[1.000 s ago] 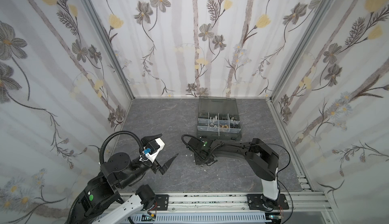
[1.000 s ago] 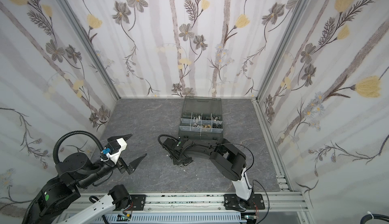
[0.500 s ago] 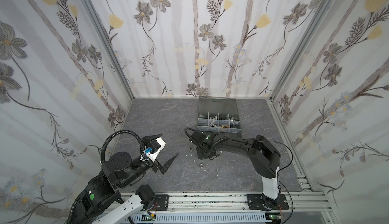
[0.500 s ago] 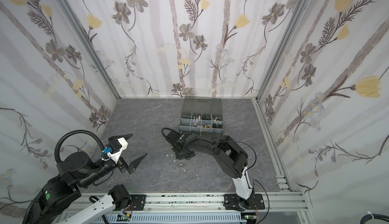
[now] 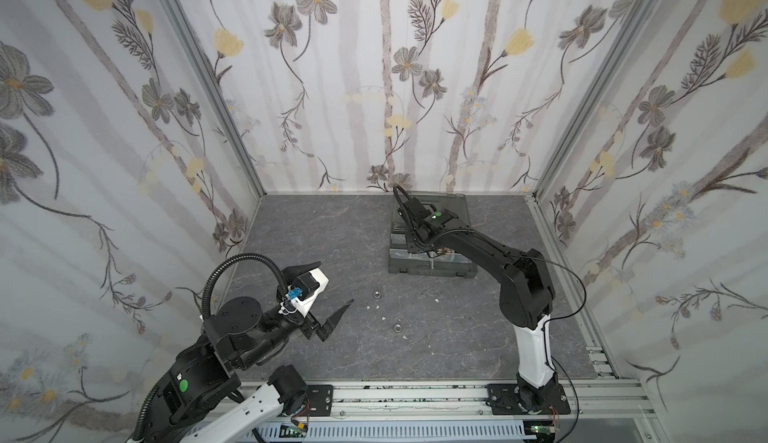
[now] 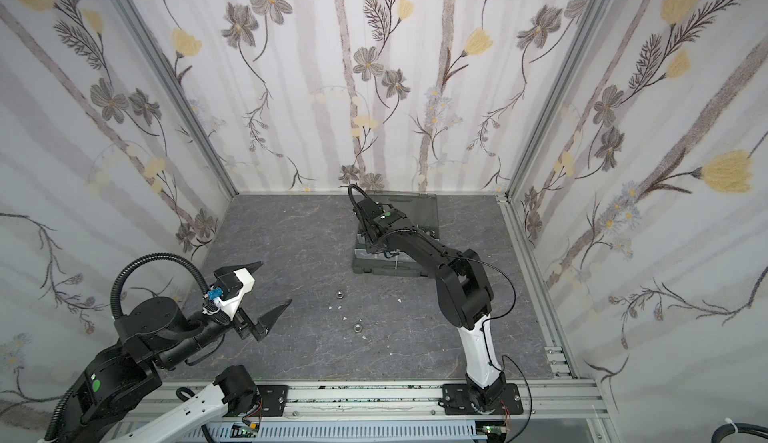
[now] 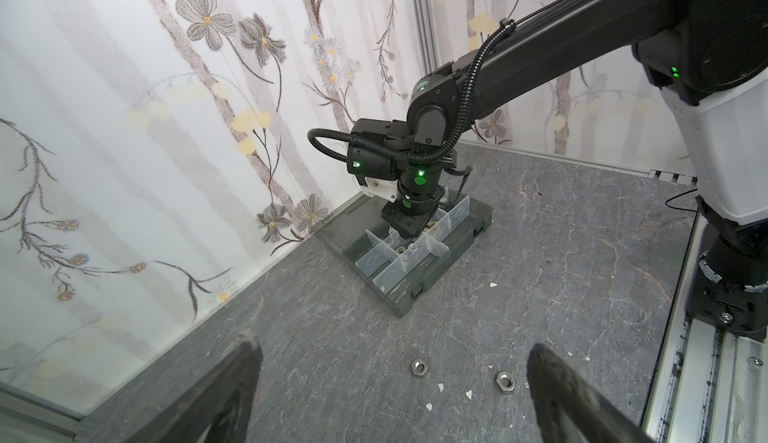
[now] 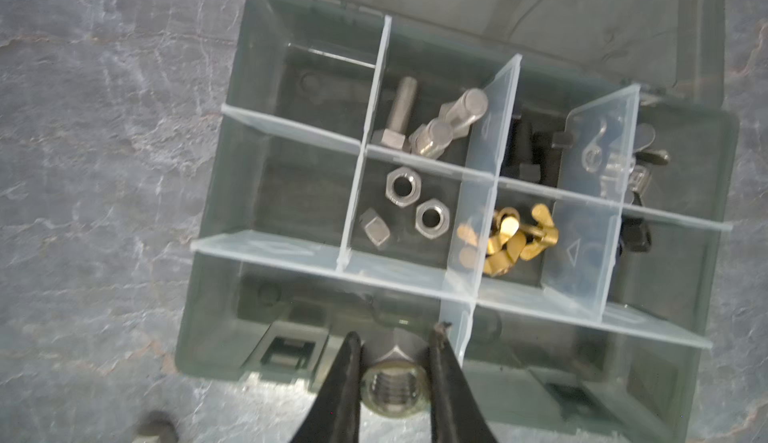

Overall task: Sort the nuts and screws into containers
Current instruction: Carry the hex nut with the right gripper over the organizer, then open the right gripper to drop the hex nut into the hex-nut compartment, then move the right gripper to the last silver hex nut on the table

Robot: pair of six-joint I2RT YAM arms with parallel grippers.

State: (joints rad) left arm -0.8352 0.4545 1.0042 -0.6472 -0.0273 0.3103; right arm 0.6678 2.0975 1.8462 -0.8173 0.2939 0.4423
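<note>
Our right gripper (image 8: 397,333) is clenched on a silver hex nut (image 8: 392,387). One finger presses each flat side, and the threaded hole faces the wrist camera. The nut hangs above the near edge of the organiser case (image 8: 208,295), over its front row of compartments. A clear divider (image 8: 457,328) stands just beside one fingertip.

Further in, we see silver nuts (image 8: 403,208) in one compartment, with silver screws (image 8: 428,125) in the one behind it. Brass wing nuts (image 8: 511,237) lie in the compartment beside the silver nuts.

In both top views the case sits right of centre toward the back, its open lid near the back wall. The right arm covers much of it.

Our left gripper (image 5: 336,281) hovers released at lower left, jaws spread wide and well apart from the case. Between the two grippers lies open grey floor (image 5: 332,229). There a loose nut (image 5: 376,294) and a second nut (image 5: 397,328) rest near the middle among white specks. Both are well apart from every wall and from the front rail (image 5: 415,395) along the lower edge.
</note>
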